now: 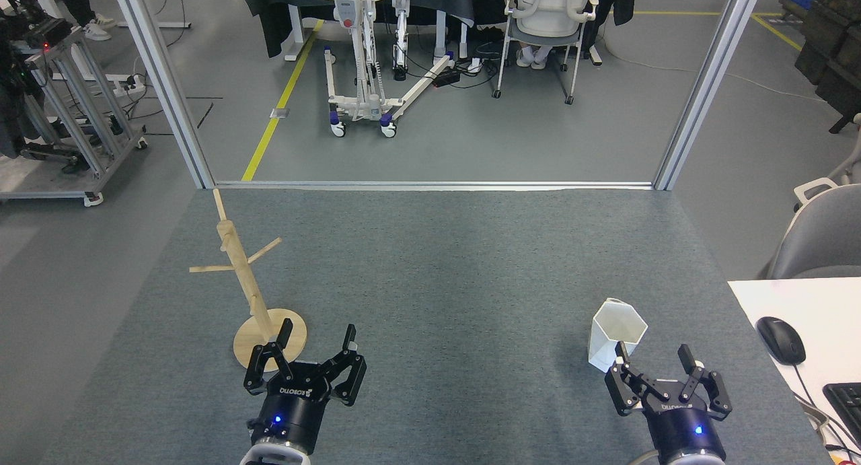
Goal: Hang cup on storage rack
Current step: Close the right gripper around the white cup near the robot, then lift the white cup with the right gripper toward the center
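Head view: right gripper (655, 361) sits low at the near edge, jaws wide open, empty, just short of the cup (615, 332), which stands upright on the table (457, 263). Advance squarely so the fingers straddle the cup before closing. Left gripper (316, 342), open and empty, rests by the rack (250, 283) base, far left.
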You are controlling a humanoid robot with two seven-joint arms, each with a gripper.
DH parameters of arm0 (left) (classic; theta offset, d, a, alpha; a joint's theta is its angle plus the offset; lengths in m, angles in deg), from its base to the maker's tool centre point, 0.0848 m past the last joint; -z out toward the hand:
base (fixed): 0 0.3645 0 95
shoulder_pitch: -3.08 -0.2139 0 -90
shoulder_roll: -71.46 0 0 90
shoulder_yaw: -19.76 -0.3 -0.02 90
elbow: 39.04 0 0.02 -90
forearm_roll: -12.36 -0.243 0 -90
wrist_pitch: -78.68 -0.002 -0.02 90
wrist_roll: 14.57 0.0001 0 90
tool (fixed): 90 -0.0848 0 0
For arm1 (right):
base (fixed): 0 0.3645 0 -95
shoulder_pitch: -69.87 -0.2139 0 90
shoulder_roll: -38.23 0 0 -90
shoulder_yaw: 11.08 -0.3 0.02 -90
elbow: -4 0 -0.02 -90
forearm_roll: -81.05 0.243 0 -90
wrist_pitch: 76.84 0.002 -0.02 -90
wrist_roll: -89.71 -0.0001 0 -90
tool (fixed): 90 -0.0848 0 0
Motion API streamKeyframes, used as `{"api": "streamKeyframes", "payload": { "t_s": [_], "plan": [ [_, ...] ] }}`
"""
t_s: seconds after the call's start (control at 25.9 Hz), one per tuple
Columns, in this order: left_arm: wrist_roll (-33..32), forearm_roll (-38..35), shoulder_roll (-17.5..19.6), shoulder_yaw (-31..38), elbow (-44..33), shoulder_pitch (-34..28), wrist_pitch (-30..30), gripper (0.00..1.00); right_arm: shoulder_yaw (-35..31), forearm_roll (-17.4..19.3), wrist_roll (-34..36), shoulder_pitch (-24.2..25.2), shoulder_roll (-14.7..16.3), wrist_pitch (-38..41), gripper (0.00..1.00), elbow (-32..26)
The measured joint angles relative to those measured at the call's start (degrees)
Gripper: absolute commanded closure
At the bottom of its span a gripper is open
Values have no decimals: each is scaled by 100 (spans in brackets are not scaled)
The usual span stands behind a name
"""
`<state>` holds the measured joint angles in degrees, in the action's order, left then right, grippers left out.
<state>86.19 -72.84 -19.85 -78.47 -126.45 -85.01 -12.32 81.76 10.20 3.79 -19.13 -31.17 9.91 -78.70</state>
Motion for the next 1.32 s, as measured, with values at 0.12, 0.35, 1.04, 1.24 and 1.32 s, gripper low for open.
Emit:
{"api": "streamKeyframes", "payload": {
  "t_s": [0.12, 0.35, 1.04, 1.24, 1.32],
  "plan": [
    [0, 2, -6, -5, 19, -5, 3, 1, 13, -5, 27, 4, 3, -1, 0, 307],
    [1, 3, -9, -4, 33, -6, 4, 1, 316, 0, 56, -515, 13, -42, 1, 1056],
    [7, 3, -11, 5, 119, 26, 4, 1, 736, 60, 66, -1503, -51, -77, 1, 2284],
    [8, 3, -59, 0, 128, 37, 4, 1, 743, 67, 40, -1835, -86, -87, 1, 2685],
    [8, 3, -72, -1, 135, 37, 4, 1, 743, 70, 37, -1945, -97, -106, 1, 2812]
  ]
}}
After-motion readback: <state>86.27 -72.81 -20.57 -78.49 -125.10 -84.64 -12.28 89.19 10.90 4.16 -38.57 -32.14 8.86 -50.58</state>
